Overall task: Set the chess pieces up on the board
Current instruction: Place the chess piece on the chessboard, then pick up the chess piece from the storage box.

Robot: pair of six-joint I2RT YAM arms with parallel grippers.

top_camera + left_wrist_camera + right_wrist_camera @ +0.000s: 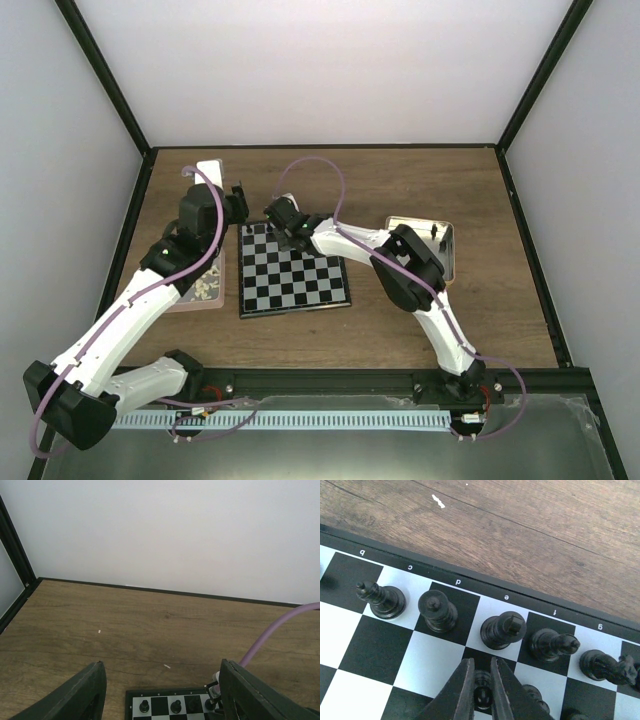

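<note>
My right hand (481,662) pinched narrow on pawn (482,694), seating it before back-row pieces (503,629) on board (427,666); left hand (162,666) wide, empty, parked clear.

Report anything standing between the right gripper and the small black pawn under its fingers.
Nothing visible does. The right gripper is closed on the small black pawn, on the second row of the black-and-silver checked chessboard. The black back-row piece ahead and the neighbouring pawn stand clear of it.

White letters b, c, d, e, f, g stand upside down along the board (435,571) rim, upper left to right.
</note>
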